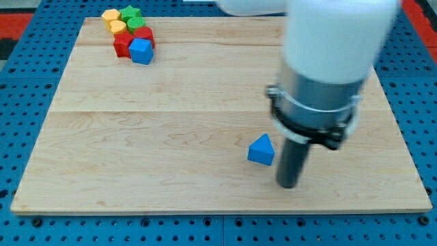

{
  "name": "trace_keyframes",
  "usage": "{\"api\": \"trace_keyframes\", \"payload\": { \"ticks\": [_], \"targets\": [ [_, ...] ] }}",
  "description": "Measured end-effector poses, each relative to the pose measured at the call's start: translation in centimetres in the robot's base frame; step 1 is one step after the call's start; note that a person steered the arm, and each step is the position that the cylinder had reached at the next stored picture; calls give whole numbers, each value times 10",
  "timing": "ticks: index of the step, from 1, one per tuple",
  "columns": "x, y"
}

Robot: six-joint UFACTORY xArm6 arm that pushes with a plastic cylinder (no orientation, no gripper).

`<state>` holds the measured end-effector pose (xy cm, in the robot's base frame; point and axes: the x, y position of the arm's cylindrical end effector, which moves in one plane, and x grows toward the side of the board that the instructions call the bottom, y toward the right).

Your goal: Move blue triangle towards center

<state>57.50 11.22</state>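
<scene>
The blue triangle (pixel 261 150) lies on the wooden board (pixel 171 137), right of the middle and toward the view's bottom. My tip (pixel 289 185) rests on the board just to the right of and slightly below the triangle, a small gap apart from it. The arm's wide white and grey body hangs above the rod and hides part of the board's upper right.
A cluster of blocks sits at the view's top left: two yellow blocks (pixel 113 20), green blocks (pixel 131 15), red blocks (pixel 125 45) and a blue block (pixel 141 51), all touching or nearly so. A blue perforated surface surrounds the board.
</scene>
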Motion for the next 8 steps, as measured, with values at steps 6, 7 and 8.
{"api": "trace_keyframes", "payload": {
  "ticks": [6, 7, 8],
  "targets": [
    [-45, -107],
    [-46, -136],
    [-56, -156]
  ]
}}
